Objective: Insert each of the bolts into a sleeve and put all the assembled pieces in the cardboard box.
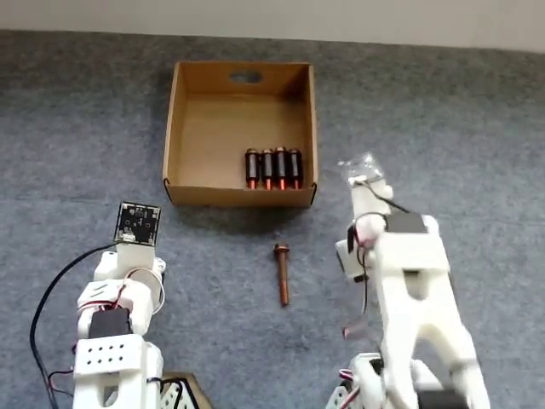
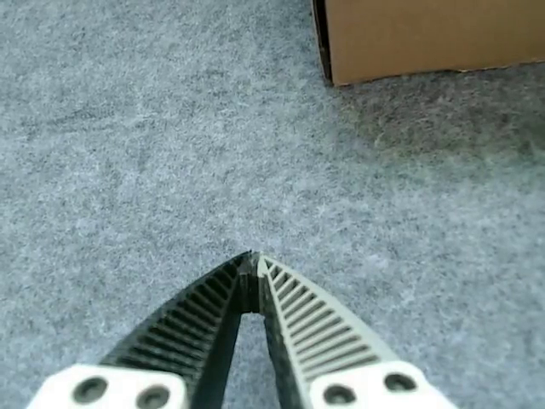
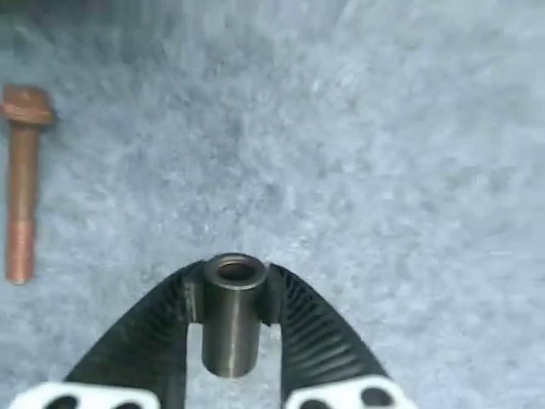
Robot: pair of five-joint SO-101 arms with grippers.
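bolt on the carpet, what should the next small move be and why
Likely the left gripper should open and head for the bolt. It is shut on nothing, while the right gripper holds a sleeve, and the bolt lies loose on the carpet between the arms.

Items counted: one cardboard box [image 1: 170,128]; four assembled pieces [image 1: 273,169]; one loose bolt [image 1: 282,274]; one sleeve [image 3: 232,315] without a bolt; two arms, left arm [image 1: 115,315] and right arm [image 1: 409,281]; one grey surface [image 1: 85,128].
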